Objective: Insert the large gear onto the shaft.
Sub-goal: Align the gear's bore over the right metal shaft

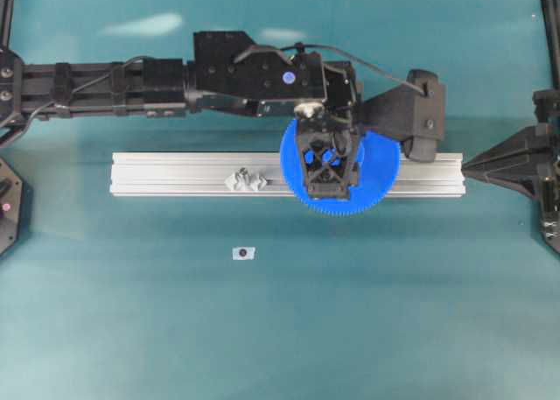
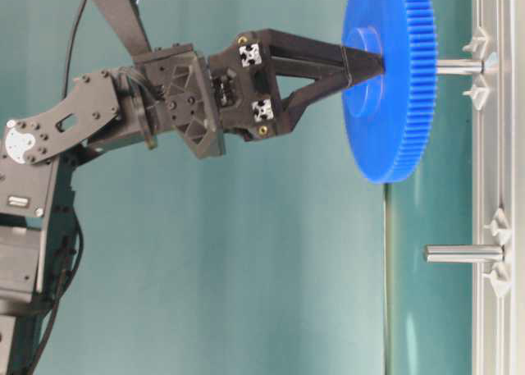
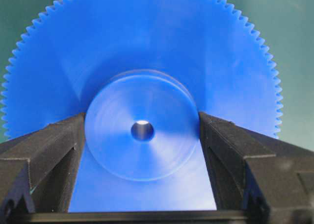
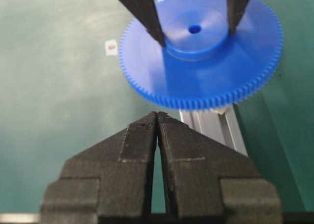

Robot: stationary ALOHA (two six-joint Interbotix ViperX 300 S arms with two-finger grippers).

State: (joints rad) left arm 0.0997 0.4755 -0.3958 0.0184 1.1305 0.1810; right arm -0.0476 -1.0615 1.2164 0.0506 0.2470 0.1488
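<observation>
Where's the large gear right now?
The large gear hangs over the rail's right part in the overhead view, its hub pinched by the left gripper.

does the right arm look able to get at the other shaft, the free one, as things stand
Probably yes. The free shaft stands uncovered on the rail, apart from the large gear held in the left gripper. The right gripper is shut and parked off the rail's end, so it would need to open and reach in.

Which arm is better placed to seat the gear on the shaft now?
Left. The left gripper already grips the large gear by its hub, right at the shaft. The right gripper is shut and holds nothing.
</observation>
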